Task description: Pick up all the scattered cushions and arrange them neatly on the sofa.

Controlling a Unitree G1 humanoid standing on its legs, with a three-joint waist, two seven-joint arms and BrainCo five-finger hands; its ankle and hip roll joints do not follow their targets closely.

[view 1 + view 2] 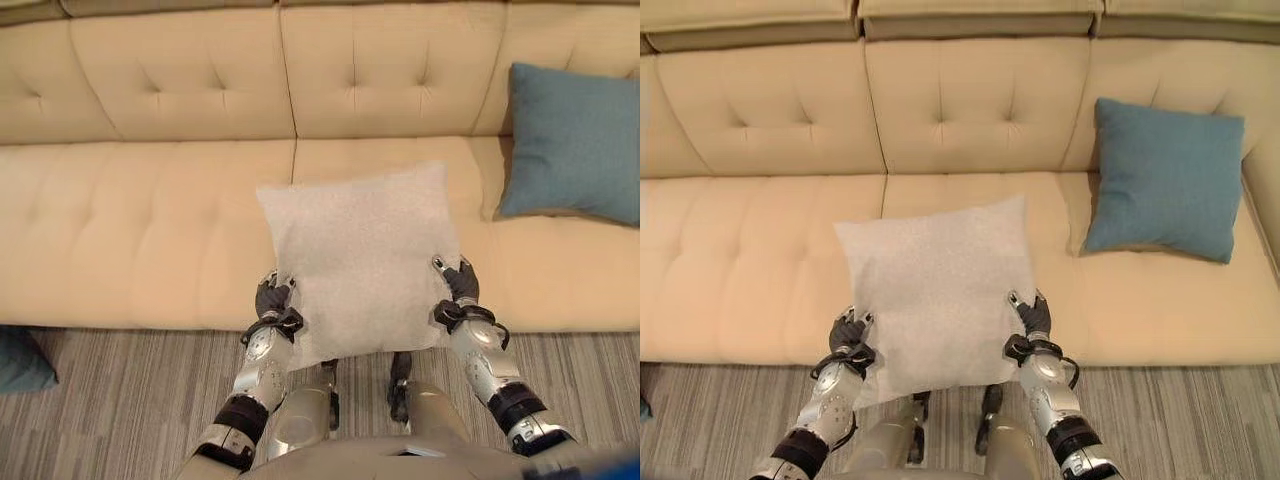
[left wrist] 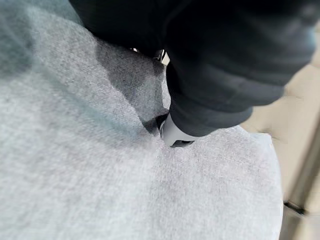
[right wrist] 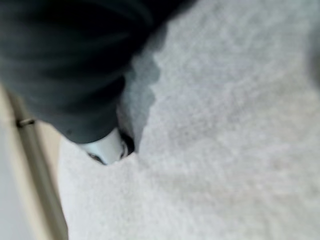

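I hold a pale grey cushion [image 1: 360, 260] between both hands, flat and low over the front of the beige sofa's seat [image 1: 130, 230]. My left hand [image 1: 274, 298] grips its left edge and my right hand [image 1: 460, 283] grips its right edge. In the left wrist view a thumb [image 2: 172, 135] digs into the grey fabric [image 2: 100, 175]. The right wrist view shows the same, with a thumb [image 3: 105, 147] pressed into the cushion [image 3: 225, 150]. The fingers are hidden under it. A blue cushion [image 1: 575, 145] leans upright against the backrest at the sofa's right end.
Part of another blue cushion [image 1: 20, 360] lies on the striped grey carpet [image 1: 120, 400] at the far left, just in front of the sofa. The left and middle seats of the sofa are bare.
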